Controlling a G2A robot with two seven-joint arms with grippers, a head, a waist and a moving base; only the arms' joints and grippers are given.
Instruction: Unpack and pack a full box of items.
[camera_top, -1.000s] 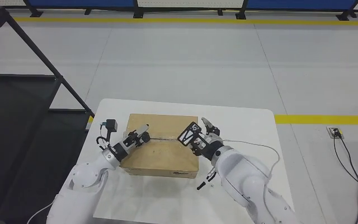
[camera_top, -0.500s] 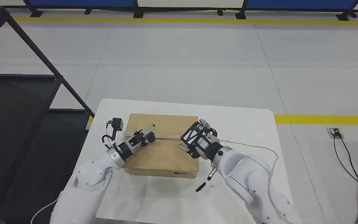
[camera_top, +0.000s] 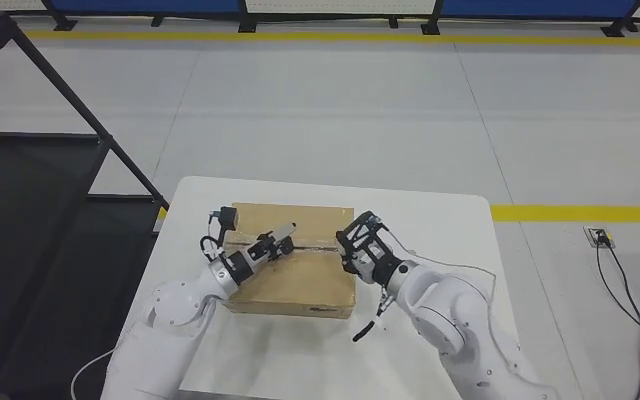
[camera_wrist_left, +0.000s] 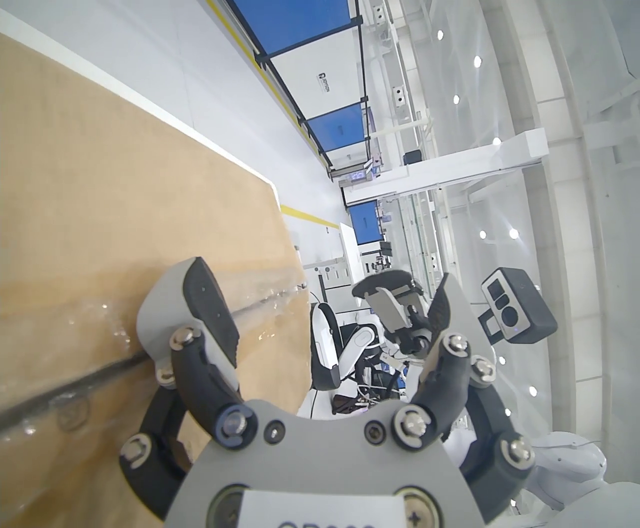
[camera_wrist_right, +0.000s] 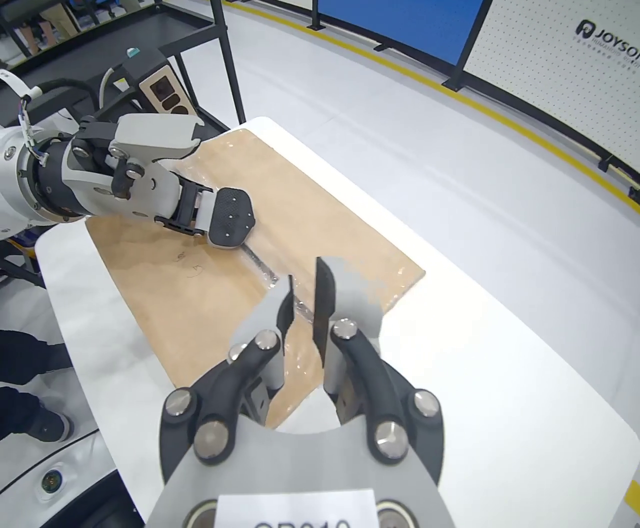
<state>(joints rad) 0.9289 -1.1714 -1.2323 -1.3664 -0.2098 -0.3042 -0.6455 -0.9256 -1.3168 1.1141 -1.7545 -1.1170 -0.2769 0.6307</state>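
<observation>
A closed cardboard box stands mid-table, its top flaps held by a clear taped seam. My left gripper is open and low over the seam's left half. One fingertip pad rests by the tape; the same pad lies on the seam in the right wrist view. My right gripper hangs over the seam near the box's right edge. Its fingers are nearly together, only a thin gap between them, holding nothing. In the left wrist view it faces my left gripper from beyond the box edge.
The white table has bare room to the right of the box and in front of it. A thin cable trails across its right side. A black metal rack stands close to the table's left edge.
The left gripper has moved inward over the box top toward the seam. The right gripper's fingers, spread wide a second ago, have drawn nearly together.
</observation>
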